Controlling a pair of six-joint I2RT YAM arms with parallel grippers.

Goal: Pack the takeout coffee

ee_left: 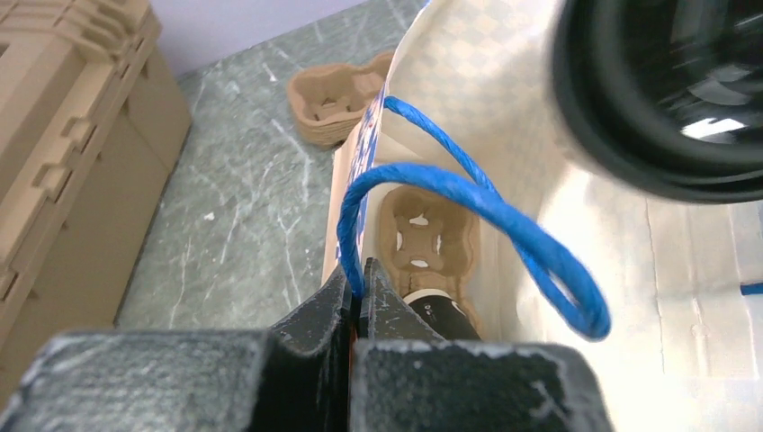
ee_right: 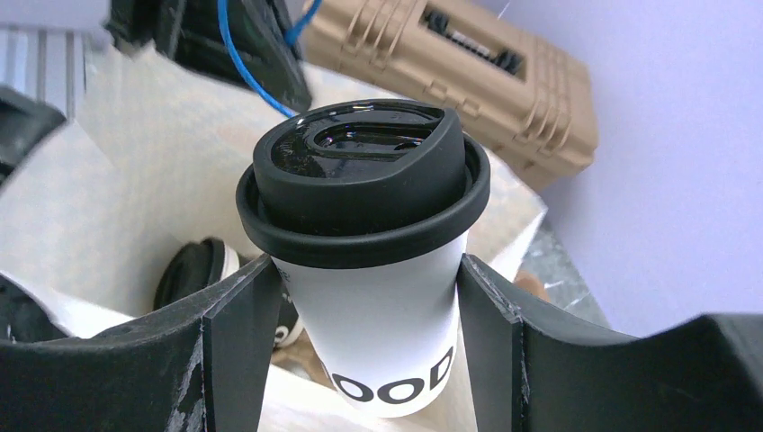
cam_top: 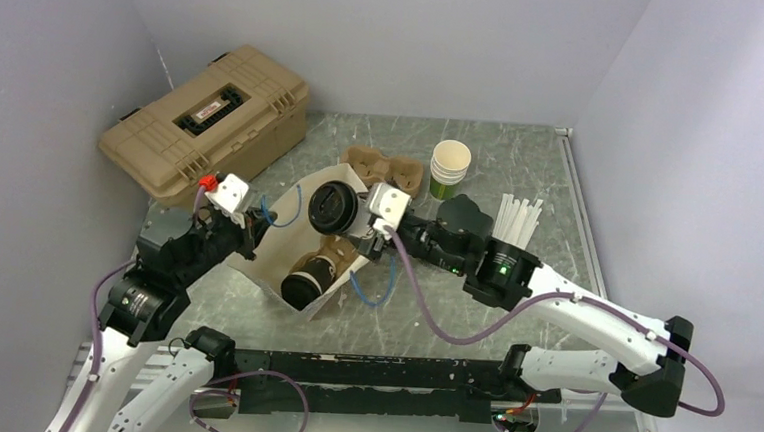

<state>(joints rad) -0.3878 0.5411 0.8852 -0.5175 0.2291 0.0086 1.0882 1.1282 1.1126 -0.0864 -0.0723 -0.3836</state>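
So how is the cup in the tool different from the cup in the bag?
The held cup is in the right tool at the mouth of the bag; the bagged cup sits inside, in a brown tray. The held cup shows fully; the bagged cup is half hidden. Both have black lids.

I run two slim arms built from glossy white plastic link shells [cam_top: 593, 309] joined by chunky matte black joint housings [cam_top: 458, 226]. A small green indicator light [cam_top: 501, 269] glows on the right arm's housing. Dull purple cables [cam_top: 451, 330] loop along both arms. Each wrist carries a boxy white camera block [cam_top: 389, 204], and the left one has a small red cap [cam_top: 203, 180] at its corner. Both bases bolt to a long black base rail [cam_top: 368, 380]. My left gripper [ee_left: 360, 292] has coarse, grainy black fingers [ee_left: 315, 315] tapering to thin tips. My right gripper [ee_right: 369, 301] has broad, angular black fingers [ee_right: 234, 342] with crisp moulded edges.
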